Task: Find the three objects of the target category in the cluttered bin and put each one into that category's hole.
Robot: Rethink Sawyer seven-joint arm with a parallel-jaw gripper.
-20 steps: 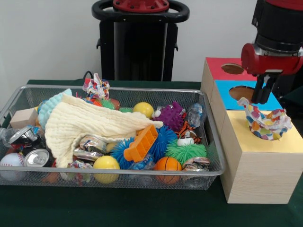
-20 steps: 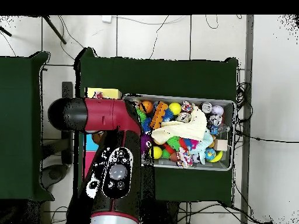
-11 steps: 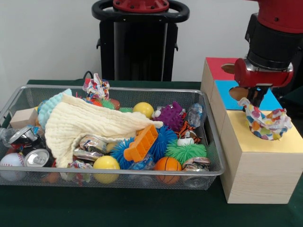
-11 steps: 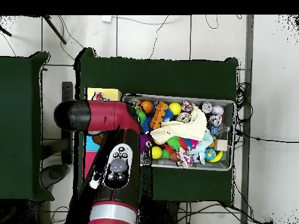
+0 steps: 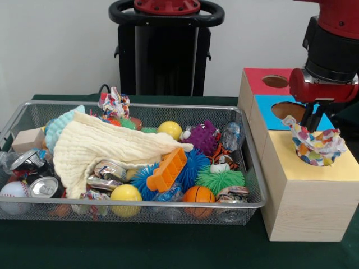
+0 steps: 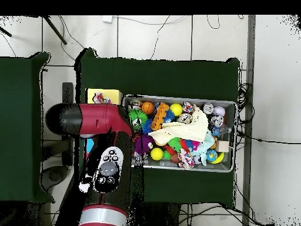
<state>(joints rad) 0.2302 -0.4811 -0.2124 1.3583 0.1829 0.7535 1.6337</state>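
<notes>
The tool [image 5: 312,120] hangs over the box's [image 5: 305,196] blue panel, at 11 o'clock from the patterned cloth [image 5: 314,145]; I cannot tell how far it is open, if at all, and it holds nothing I can see. The cloth sits bunched on the yellow panel, probably stuck in that hole rather than through. One more patterned cloth [image 5: 114,103] drapes the bin's [image 5: 140,208] far rim; a third is visible at the near side, beside the yellow ball.

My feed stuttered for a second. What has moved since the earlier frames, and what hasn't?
Only the arm moved. In the front view the end effector swung left over the blue panel, then back right, and hangs just above the multicoloured cloth on the yellow panel. I cannot tell whether it is open. The cloth and the wire bin with its clutter stayed put.
</notes>
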